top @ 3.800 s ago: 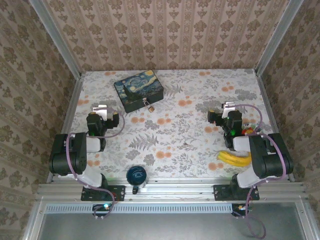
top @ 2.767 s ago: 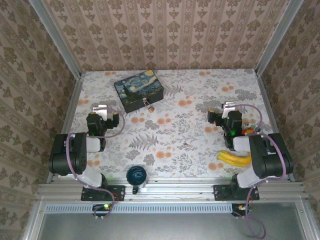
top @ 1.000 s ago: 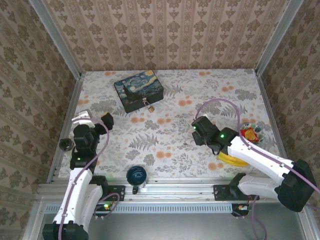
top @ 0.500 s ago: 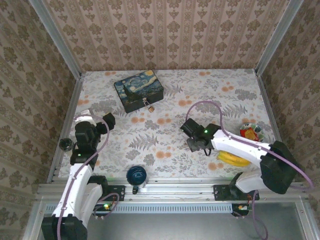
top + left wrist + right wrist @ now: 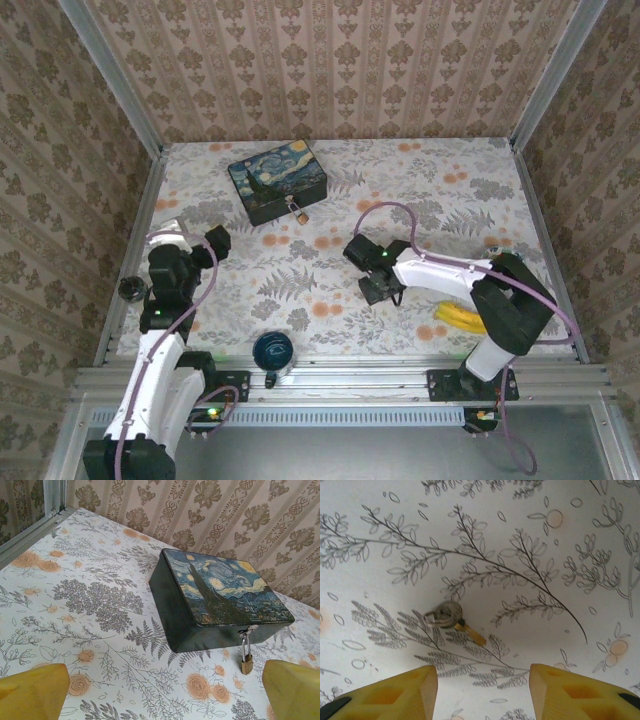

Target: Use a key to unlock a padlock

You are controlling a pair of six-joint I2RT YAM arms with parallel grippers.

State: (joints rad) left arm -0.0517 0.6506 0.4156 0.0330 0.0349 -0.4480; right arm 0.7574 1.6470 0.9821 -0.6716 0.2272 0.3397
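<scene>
As it lies flat, the slim brassy key (image 5: 468, 632) bears a ring (image 5: 443, 614).

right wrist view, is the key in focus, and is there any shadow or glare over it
Right wrist view: the key is fairly sharp, lying in a soft grey shadow on the tablecloth, with no glare; the yellow fingers of the right gripper look softer. Left wrist view: the padlock is crisp under even light.
</scene>
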